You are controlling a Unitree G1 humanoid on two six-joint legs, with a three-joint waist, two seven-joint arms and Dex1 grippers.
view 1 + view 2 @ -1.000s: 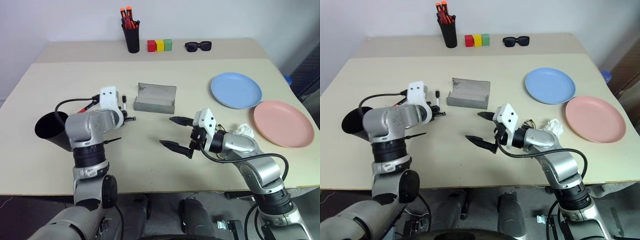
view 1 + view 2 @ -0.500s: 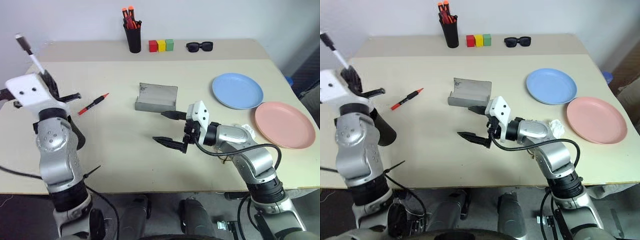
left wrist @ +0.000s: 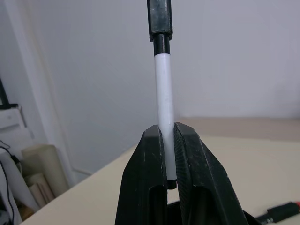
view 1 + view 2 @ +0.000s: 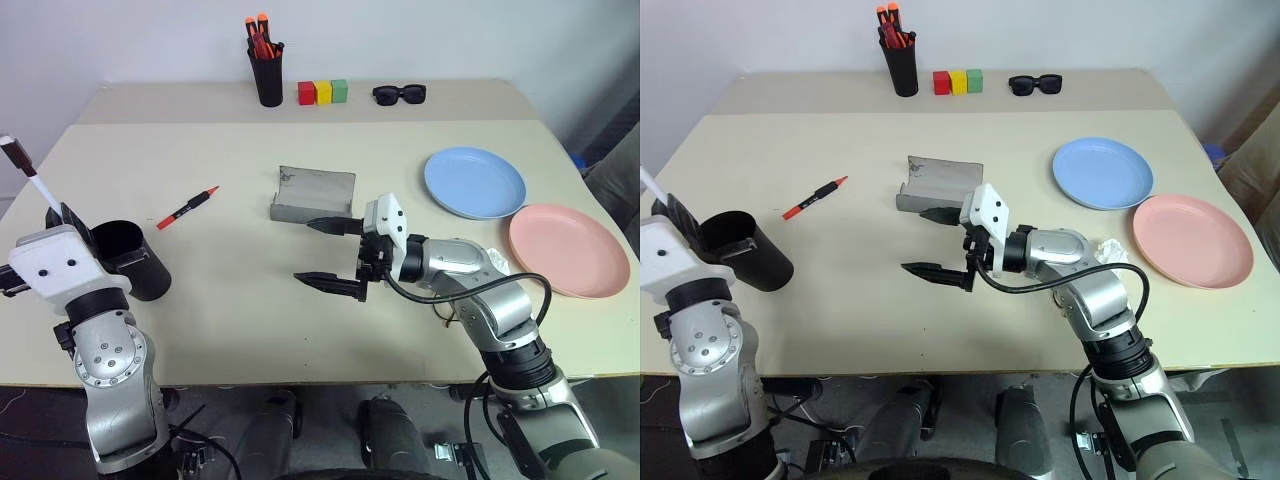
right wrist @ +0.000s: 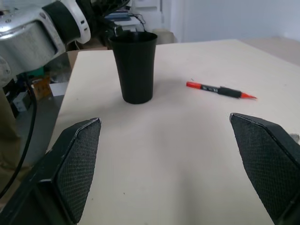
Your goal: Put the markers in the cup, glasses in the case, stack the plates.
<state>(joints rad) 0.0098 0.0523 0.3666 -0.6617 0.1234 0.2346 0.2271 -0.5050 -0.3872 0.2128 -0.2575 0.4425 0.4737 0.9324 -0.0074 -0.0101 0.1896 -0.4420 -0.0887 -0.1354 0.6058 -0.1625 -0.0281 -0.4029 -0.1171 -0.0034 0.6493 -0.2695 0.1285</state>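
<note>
Now pinching the white marker (image 3: 164,103) in the left end effector (image 3: 166,154), raised (off the tabletop) beside the cup (image 4: 745,248); right end effector (image 4: 930,243) spread.

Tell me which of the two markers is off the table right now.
The white marker with the black cap, clamped in the left gripper beside the cup. The black and red marker lies on the table.
</note>
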